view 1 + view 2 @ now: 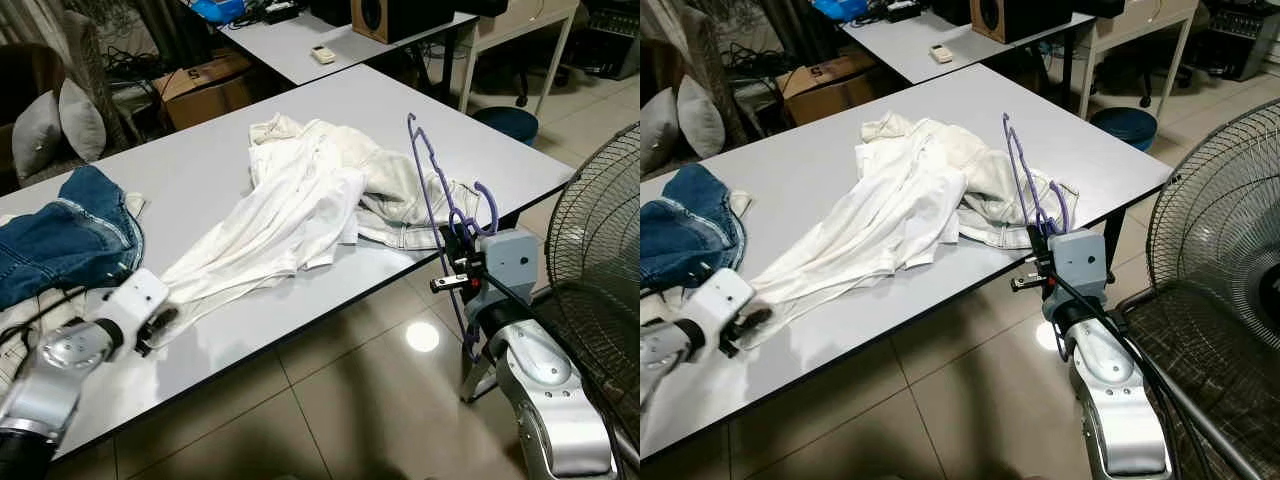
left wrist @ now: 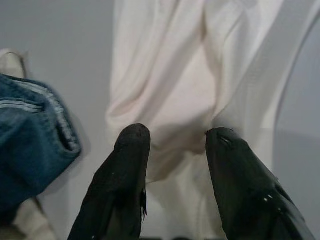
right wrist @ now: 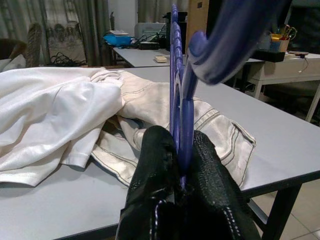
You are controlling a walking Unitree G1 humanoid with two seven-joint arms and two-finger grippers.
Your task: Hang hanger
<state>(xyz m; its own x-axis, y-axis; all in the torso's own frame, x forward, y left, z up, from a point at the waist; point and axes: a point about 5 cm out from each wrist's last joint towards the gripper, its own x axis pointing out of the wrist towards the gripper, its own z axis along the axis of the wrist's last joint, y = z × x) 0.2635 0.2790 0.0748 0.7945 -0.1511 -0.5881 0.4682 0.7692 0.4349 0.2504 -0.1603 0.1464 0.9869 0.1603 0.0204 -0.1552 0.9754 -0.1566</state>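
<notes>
**A lived-in home workroom**

We're indoors on a glossy tiled floor point(image 1: 330, 400), with a long grey table point(image 1: 210, 170) strewn with white clothes point(image 1: 300, 200) and jeans point(image 1: 60, 240). Behind it, a second table point(image 1: 300, 45) carries a speaker point(image 1: 385, 18). A cardboard box point(image 1: 205, 85), cushions point(image 1: 55, 125) and a standing fan point(image 1: 600, 260) complete the room.
</notes>
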